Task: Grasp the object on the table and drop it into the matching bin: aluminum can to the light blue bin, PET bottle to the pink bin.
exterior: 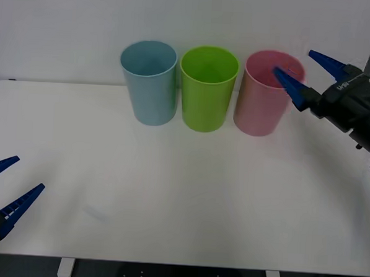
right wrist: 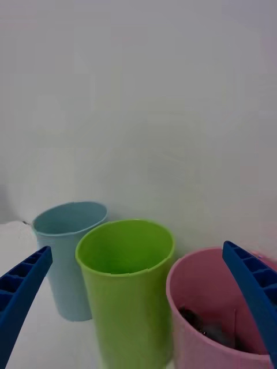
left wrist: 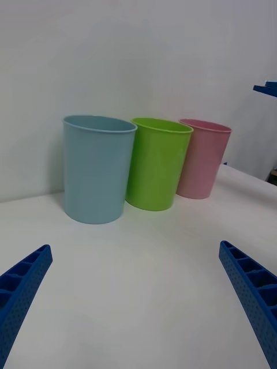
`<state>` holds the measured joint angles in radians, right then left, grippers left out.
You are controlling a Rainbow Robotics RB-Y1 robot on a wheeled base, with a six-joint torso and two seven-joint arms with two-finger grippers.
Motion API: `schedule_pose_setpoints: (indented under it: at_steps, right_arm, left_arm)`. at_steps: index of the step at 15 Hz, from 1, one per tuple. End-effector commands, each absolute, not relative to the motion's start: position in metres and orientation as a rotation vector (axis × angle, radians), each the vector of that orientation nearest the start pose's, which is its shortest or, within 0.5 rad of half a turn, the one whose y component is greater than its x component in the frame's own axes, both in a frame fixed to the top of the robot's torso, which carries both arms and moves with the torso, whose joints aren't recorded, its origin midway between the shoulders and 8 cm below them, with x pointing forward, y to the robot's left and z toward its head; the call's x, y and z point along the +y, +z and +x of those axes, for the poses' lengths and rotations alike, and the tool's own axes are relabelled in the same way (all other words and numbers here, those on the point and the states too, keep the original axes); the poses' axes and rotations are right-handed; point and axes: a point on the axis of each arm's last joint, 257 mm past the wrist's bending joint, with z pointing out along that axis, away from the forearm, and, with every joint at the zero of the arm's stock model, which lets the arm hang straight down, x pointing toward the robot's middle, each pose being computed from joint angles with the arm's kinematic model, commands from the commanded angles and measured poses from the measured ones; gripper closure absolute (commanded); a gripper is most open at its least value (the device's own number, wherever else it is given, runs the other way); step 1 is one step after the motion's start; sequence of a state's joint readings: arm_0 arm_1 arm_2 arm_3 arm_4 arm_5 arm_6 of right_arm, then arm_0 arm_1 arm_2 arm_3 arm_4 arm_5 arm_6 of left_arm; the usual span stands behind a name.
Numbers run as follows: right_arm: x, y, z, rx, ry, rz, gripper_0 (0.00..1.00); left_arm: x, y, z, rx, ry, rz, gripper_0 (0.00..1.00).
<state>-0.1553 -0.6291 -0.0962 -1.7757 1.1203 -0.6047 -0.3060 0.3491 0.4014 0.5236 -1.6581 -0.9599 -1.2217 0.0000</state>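
My right gripper (exterior: 312,76) hangs above the far right part of the table (exterior: 182,200), right by the pink bin (exterior: 265,96), with its two blue ribbed fingers spread wide apart and nothing between them. In the front view one finger (exterior: 290,87) reaches over the bin's rim while the other points past its right side. From my right wrist I look down between the two fingers (right wrist: 254,294) into the bin's mouth (right wrist: 196,300), and at the bottom lies the bottle (right wrist: 210,331), a clear, dark-patched shape resting on the bin floor; I cannot make out its cap or label there. The pink bin stands at the right end of a row of three along the table's far edge, close to the white wall. Just beside it, in the middle, stands the green bin (exterior: 207,90), and next to that, at the left end, the blue bin (exterior: 149,84). All three stand upright, mouths open upward, nearly touching one another; whether they touch I cannot tell. My left gripper (exterior: 2,188) hangs above the table's near left corner, its fingers also open and empty, pointing toward the row. From my left wrist I see the fingers (left wrist: 251,294) and, beyond the bare tabletop (left wrist: 150,277), the blue (left wrist: 95,170), green (left wrist: 156,164) and pink (left wrist: 202,158) bins side by side.
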Motion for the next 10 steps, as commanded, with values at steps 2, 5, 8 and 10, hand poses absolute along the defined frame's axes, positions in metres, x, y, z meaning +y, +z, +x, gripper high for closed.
schedule_pose_setpoints:
  at_steps: [2,5,8,10]
  right_arm:
    - [-0.220,-0.039,0.480,1.288,0.503,-0.624,0.00]
    - [-0.228,-0.057,0.456,1.289,0.487,-0.670,0.00]
    - [-0.243,-0.082,0.433,1.316,0.472,-0.701,0.00]
    - [-0.257,-0.094,0.417,1.339,0.478,-0.695,0.00]
  left_arm:
    - [0.330,-0.169,0.342,1.441,-0.567,0.465,0.00]
    - [0.330,-0.169,0.342,1.441,-0.567,0.465,0.00]
    - [0.330,-0.169,0.342,1.441,-0.567,0.465,0.00]
    - [0.330,-0.169,0.342,1.441,-0.567,0.465,0.00]
